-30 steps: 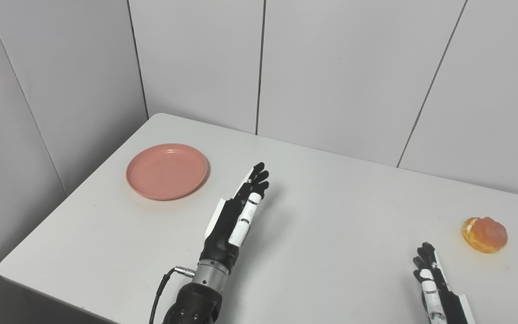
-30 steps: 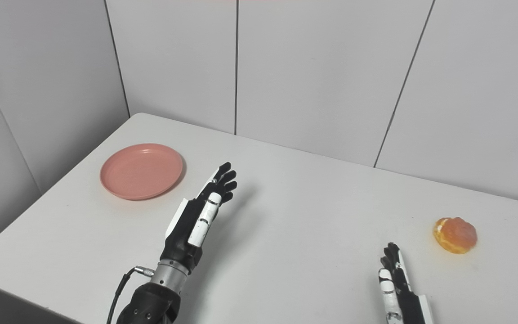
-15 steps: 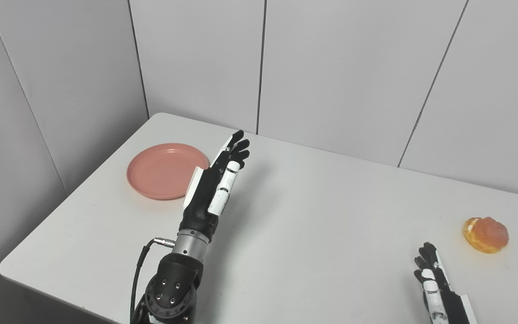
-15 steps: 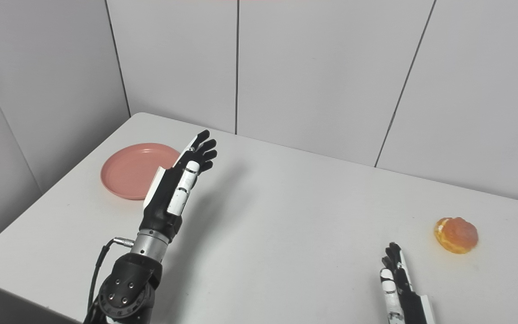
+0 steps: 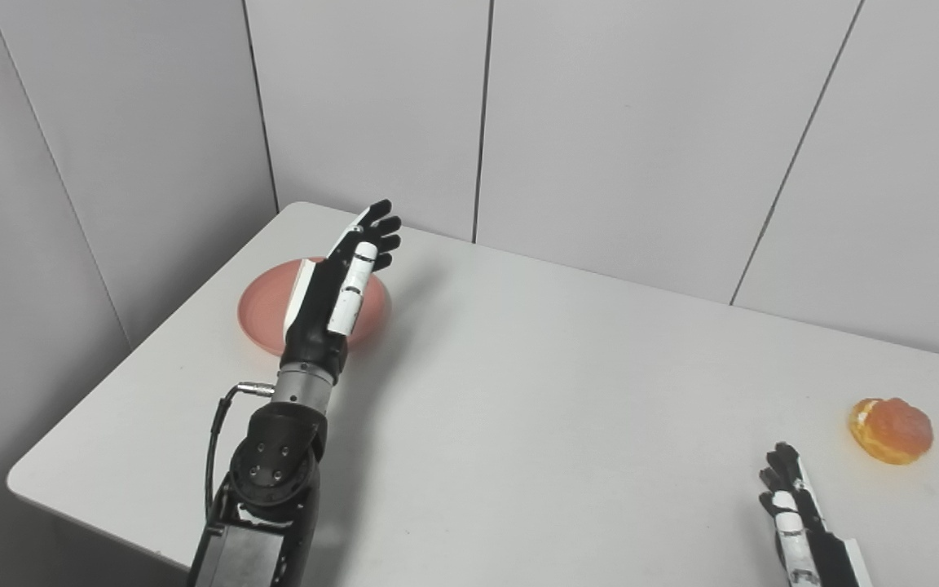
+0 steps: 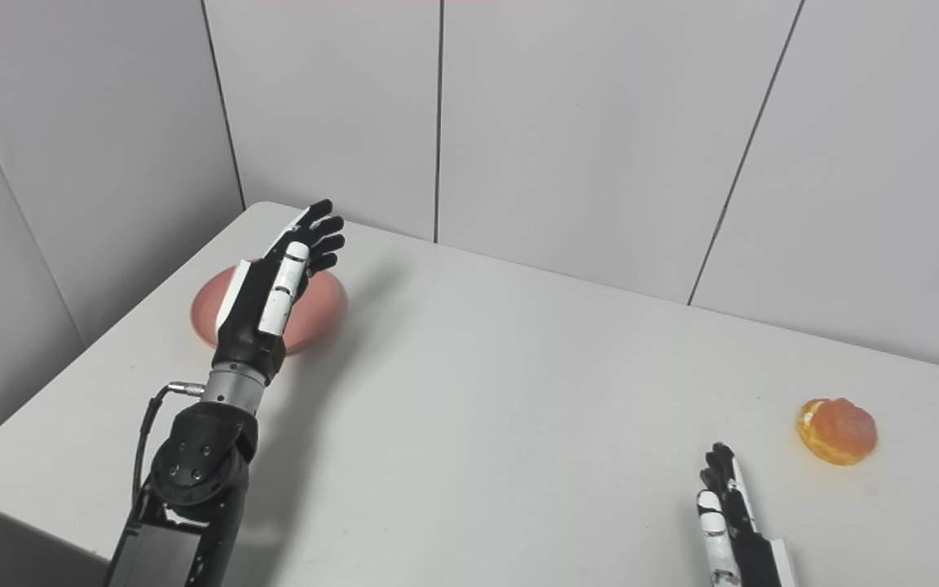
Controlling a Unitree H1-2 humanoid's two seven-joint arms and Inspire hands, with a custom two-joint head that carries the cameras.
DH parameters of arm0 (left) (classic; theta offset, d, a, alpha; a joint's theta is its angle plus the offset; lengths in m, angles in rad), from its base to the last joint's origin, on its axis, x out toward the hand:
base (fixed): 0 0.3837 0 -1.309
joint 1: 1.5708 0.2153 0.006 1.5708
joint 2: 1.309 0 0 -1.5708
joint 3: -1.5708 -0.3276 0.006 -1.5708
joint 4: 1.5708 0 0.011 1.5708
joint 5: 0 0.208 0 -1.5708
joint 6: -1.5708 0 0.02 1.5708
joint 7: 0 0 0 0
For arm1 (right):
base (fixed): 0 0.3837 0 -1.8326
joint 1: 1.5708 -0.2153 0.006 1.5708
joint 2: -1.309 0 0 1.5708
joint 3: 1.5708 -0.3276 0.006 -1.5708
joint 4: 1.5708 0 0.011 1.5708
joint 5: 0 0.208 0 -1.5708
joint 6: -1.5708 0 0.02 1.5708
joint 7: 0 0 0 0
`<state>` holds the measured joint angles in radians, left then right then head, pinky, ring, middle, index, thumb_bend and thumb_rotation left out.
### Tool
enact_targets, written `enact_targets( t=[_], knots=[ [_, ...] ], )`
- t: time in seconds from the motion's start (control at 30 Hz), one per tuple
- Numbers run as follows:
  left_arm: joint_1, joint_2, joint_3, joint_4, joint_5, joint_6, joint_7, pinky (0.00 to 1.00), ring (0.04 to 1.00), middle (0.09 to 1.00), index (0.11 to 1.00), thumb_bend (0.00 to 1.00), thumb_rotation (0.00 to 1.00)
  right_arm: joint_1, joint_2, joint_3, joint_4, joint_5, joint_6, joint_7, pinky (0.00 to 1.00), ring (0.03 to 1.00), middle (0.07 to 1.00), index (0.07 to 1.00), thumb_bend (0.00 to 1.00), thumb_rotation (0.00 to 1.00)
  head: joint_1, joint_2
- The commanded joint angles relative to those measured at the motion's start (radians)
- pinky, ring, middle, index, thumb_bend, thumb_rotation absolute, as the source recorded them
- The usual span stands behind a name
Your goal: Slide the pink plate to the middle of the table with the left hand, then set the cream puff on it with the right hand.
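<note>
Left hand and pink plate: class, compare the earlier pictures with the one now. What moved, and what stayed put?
The left hand travelled left and away from the robot, from the table's middle to over the pink plate, fingers open, holding nothing. The plate, the cream puff and the right hand stayed put; the camera shifted slightly.

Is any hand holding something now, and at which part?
Nothing is held. The left hand is open over the pink plate; the right hand is open near the cream puff.
</note>
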<state>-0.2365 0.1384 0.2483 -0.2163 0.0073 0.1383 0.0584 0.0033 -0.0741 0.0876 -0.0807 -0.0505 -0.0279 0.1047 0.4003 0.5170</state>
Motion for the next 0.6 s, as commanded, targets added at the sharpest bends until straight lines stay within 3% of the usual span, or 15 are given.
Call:
enact_targets(
  t=[0.0, 0.27, 0.57],
  knots=[
    [-0.062, 0.026, 0.016, -0.009, -0.016, -0.020, 0.019, 0.84, 0.839, 0.847, 0.826, 0.46, 1.00, -0.014, -0.005, -0.009, -0.016, 0.014, 0.002, 0.003, 0.98, 0.976, 0.985, 0.987, 0.15, 1.00, 0.000, 0.001],
    [-0.113, 0.062, 0.074, 0.023, 0.001, 0.029, 0.071, 0.76, 0.798, 0.818, 0.794, 0.44, 1.00, -0.012, -0.006, -0.014, -0.018, 0.020, 0.009, 0.004, 0.99, 0.976, 0.985, 0.990, 0.14, 1.00, 0.003, 0.002],
    [-0.138, 0.115, 0.132, 0.077, -0.048, 0.042, 0.070, 0.80, 0.817, 0.829, 0.808, 0.41, 1.00, -0.012, -0.008, -0.012, -0.022, 0.015, 0.012, 0.005, 0.99, 0.979, 0.986, 0.990, 0.14, 1.00, 0.003, 0.002]
  ],
)
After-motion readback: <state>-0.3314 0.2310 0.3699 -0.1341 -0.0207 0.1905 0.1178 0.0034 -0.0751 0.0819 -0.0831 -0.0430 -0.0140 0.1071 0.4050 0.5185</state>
